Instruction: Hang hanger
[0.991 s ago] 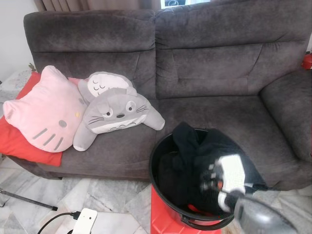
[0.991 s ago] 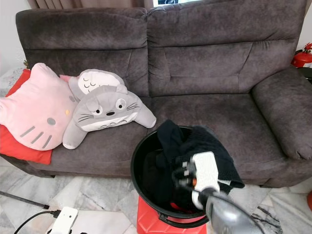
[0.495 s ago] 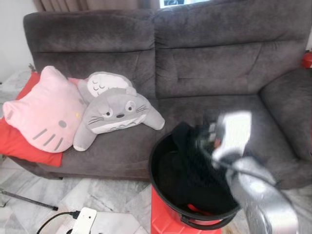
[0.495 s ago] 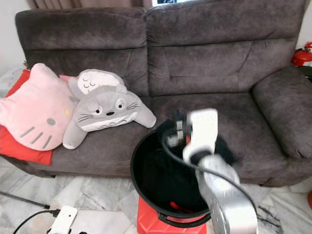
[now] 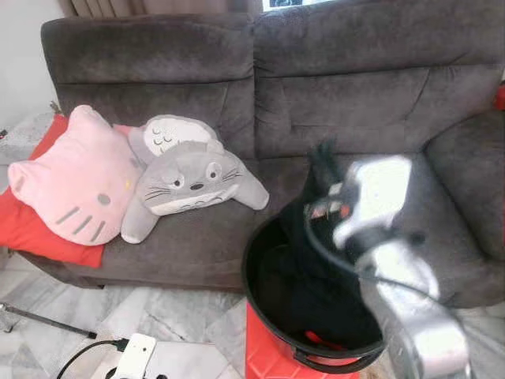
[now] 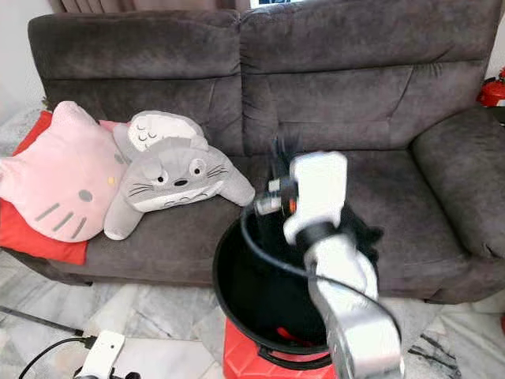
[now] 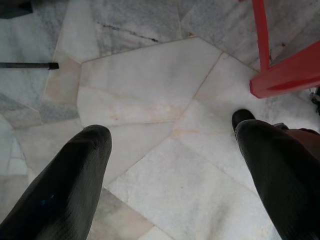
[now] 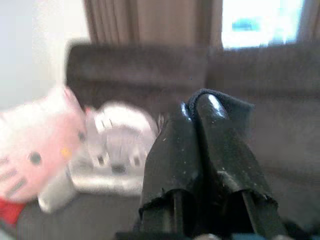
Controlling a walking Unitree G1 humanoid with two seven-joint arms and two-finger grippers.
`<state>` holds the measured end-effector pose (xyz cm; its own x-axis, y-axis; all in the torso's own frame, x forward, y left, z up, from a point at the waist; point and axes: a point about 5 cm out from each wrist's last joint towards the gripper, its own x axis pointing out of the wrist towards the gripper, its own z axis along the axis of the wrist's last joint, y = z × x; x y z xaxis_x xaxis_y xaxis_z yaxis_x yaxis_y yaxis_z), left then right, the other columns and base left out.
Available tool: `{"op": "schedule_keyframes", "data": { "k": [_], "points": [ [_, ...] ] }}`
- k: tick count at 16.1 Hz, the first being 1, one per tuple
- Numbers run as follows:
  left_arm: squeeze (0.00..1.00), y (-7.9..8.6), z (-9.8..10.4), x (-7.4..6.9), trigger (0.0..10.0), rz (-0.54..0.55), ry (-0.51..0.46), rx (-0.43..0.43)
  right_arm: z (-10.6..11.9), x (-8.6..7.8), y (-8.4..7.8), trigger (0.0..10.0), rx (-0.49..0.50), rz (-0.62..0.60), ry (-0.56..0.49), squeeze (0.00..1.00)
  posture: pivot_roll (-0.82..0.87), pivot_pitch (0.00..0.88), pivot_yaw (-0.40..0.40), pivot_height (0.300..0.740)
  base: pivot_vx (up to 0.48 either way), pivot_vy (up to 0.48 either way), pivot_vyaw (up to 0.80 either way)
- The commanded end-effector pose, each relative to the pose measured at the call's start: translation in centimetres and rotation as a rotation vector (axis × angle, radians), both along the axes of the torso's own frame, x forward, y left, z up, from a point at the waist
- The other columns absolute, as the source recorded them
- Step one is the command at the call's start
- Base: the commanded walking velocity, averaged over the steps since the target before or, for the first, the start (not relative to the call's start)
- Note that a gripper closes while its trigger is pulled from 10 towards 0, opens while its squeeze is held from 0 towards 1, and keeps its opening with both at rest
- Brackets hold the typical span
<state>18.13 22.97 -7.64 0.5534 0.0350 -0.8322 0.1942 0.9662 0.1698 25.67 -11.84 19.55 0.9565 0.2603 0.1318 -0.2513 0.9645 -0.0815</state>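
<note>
Right end effector (image 8: 197, 107) pinched tight on dark fabric garment (image 5: 312, 237), above round black plastic bucket (image 6: 237, 296). Left end effector (image 7: 170, 165) spread wide, empty, over marble floor (image 7: 150, 90).

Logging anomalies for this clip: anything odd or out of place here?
Task says hanger, but the right gripper is shut on a black garment, drawing it up from the black bucket. Left gripper hangs open over the floor.

Right gripper (image 8: 197, 107) now higher above the black bucket (image 5: 260, 245), jaws pinching black garment (image 5: 312, 229) upward.
</note>
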Motion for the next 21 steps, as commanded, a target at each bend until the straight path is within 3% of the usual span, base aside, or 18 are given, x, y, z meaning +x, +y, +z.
{"op": "schedule_keyframes", "data": {
  "k": [1,3,5,7,10,12,13,14,16,17,19,21],
  "points": [
    [0.0,0.5,0.0,-0.2,10.0,-0.004,0.012,0.024,-1.4,-0.1,-0.8,10.0,0.011,-0.063,0.056,0.0,-0.18,0.0,0.113,0.74,0.0,0.0,0.0],
    [0.0,0.7,0.0,-0.4,10.0,-0.003,0.018,0.026,-3.5,-0.3,-2.2,10.0,0.027,-0.178,0.153,0.0,-0.18,0.0,0.113,0.74,0.0,0.0,0.0],
    [0.0,0.8,-0.1,-0.6,10.0,-0.001,0.021,0.026,-4.7,-0.6,-2.4,10.0,-0.004,-0.192,0.215,0.0,-0.18,0.0,0.108,0.74,0.0,0.0,0.0],
    [0.0,0.7,-0.2,-0.7,10.0,0.0,0.025,0.024,-4.7,-1.1,-1.7,10.0,-0.031,-0.083,0.221,0.0,-0.18,0.0,0.108,0.74,0.0,0.0,0.0],
    [0.0,0.6,-0.2,-0.8,10.0,-0.001,0.026,0.021,-4.0,-1.9,-2.6,10.0,-0.106,0.012,0.204,0.0,-0.19,0.0,0.108,0.74,0.0,0.0,0.0],
    [0.0,0.2,-0.2,-0.6,10.0,-0.006,0.023,0.013,-2.8,-2.4,-3.0,10.0,-0.197,0.157,0.158,0.0,-0.2,0.0,0.107,0.74,0.0,0.0,0.0],
    [0.0,0.1,-0.2,-0.6,10.0,-0.006,0.023,0.013,-2.7,-2.4,-3.0,10.0,-0.202,0.159,0.15,0.0,-0.2,0.0,0.105,0.74,0.0,0.0,0.0],
    [0.0,0.1,-0.2,-0.5,10.0,-0.005,0.022,0.012,-2.5,-2.3,-3.2,10.0,-0.193,0.141,0.14,0.0,-0.2,0.0,0.105,0.74,0.0,0.0,0.0],
    [0.0,0.1,-0.2,-0.5,10.0,-0.005,0.019,0.014,-2.4,-1.6,-4.3,10.0,-0.134,-0.03,0.104,0.0,-0.2,0.0,0.105,0.74,0.0,0.0,0.0],
    [0.0,0.2,-0.2,-0.5,10.0,0.002,0.013,0.02,-3.0,-1.3,-5.0,10.0,-0.055,-0.171,0.102,0.0,-0.2,0.0,0.105,0.74,0.0,0.0,0.0],
    [0.0,0.3,-0.2,-0.5,10.0,0.018,-0.001,0.025,-4.0,-1.5,-5.6,10.0,-0.006,-0.308,0.108,0.0,-0.19,0.0,0.105,0.74,0.0,0.0,0.0],
    [0.0,0.7,-0.1,-0.6,10.0,0.015,0.002,0.037,-6.0,-2.1,-4.3,10.0,0.016,-0.297,0.171,0.0,-0.19,0.0,0.107,0.74,0.0,0.0,0.0]
  ]
}}
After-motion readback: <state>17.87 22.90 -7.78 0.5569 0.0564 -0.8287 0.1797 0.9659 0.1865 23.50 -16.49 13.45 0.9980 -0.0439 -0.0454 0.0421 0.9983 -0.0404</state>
